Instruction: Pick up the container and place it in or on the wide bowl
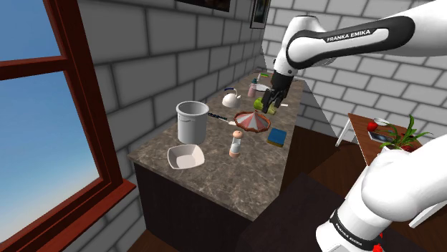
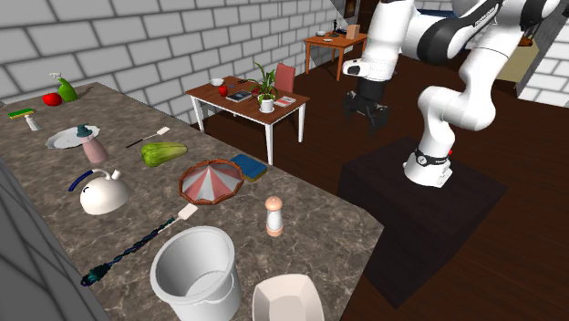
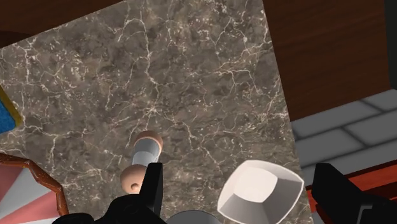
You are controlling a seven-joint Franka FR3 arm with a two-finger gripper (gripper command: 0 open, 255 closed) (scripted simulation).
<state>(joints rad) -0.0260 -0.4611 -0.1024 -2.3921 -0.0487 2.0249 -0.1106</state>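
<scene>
Hand: the gripper (image 1: 272,100) is seen raised in the air at the end of the white arm, clear of everything on the counter (image 1: 215,179).
Hand state: the two black fingers (image 3: 153,184) are spread wide apart, and nothing is held between them.
Container, place: the container (image 1: 185,156) is set on the counter near its front corner, at the end nearest the window.
Container, relative to hand: it is well apart from the gripper and below it. In the wrist view it is framed between the spread fingers, closer to one of them, and is touched by neither.
Container, neighbours: a tall white bucket (image 1: 192,122) stands just beside it, and a shaker (image 1: 235,145) is found near it, toward the counter's open edge. The three are not touching.
Container, look: it is drawn plain white, low and open at the top. Its sides are faceted and slope inward to a small flat bottom, and its rim is squarish with rounded corners. It stands upright and nothing is seen inside it.
Wide bowl: the wide bowl (image 1: 252,122) is shown as a shallow round dish with red and white stripes and a brown rim. It lies farther along the counter, beyond the shaker, with a blue and yellow sponge (image 1: 277,137) just beside it.
Counter: a dark marbled top is shown, running along a grey block wall.
</scene>
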